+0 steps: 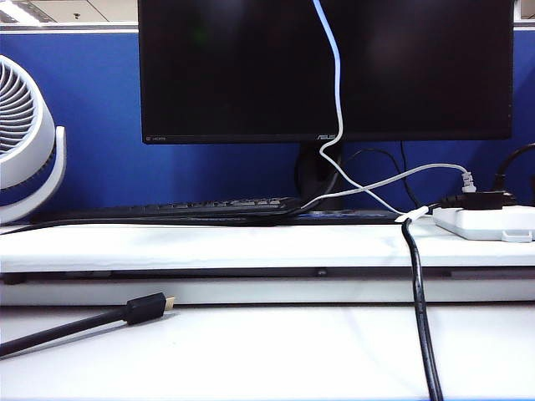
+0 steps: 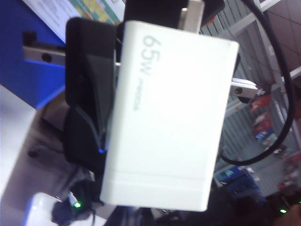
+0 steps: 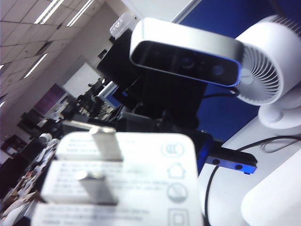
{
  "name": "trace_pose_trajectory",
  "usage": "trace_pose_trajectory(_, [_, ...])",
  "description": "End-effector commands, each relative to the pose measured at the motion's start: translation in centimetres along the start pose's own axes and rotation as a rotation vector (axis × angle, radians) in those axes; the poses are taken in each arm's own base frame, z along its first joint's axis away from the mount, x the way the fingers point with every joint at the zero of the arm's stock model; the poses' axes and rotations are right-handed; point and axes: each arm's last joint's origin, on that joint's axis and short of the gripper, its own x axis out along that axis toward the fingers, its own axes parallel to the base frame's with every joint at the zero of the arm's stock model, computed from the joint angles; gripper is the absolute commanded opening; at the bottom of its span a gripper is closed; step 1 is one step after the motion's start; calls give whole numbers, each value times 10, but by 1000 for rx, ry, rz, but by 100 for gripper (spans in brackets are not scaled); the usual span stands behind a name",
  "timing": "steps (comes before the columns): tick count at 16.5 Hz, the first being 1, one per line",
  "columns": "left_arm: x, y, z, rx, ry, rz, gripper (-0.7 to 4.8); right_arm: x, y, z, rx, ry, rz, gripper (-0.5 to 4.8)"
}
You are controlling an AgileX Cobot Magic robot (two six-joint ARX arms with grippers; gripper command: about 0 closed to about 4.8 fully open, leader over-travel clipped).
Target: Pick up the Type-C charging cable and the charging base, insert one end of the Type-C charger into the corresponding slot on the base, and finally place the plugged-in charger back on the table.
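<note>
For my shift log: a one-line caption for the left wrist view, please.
Right gripper holds the white 65W charging base up close, prongs at its far end.

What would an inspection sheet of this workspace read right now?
Surface: white table, bare apart from cables.
Job's things: charging base held off the table, prongs exposed; Type-C charging cable hangs from above the exterior view, in front of the monitor; its plug is not seen.
Clutter: black gold-tipped cable lying at the left; power strip at the right.
Grippers: left gripper shut on the charging cable, above the exterior view; right gripper holds the charging base, its camera faces the base's pronged face.
Cables: black cable runs down the front right.
Surroundings: fan, keyboard, blue partition.
</note>
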Motion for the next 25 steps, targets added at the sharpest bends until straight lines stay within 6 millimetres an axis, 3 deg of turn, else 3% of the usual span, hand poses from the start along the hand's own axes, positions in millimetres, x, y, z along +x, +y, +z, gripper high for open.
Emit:
trace_pose_trajectory(1, [-7,-4,9,75,-177,91,89,5,4,-10,57,120,113,10])
trace_pose_trajectory(4, [-7,-4,9,83,-163,84,94,4,4,-9,38,101,97,8])
trace_pose_trajectory(5, [-6,-4,8,93,-155,85,134,2,4,-7,17,90,92,8])
trace_pose_trajectory(6, [-7,-3,8,135,-153,90,249,-3,1,-4,-6,46,45,8])
trace_pose_trajectory(11, [-13,-3,11,225,-193,127,251,-26,-14,1,-48,-55,-136,8])
trace_pose_trajectory(14, [-23,-3,14,307,-238,172,251,-26,-31,-4,-24,-59,-286,8])
trace_pose_trajectory(16, [-23,-3,15,345,-268,199,251,-20,-51,-11,29,-18,-376,7])
trace_pose_trajectory(20, [-23,-3,15,396,-275,216,246,10,-95,-23,122,78,-456,7])
trace_pose_trajectory(25, [-26,-9,18,457,-309,221,246,50,-154,-52,263,219,-663,8])
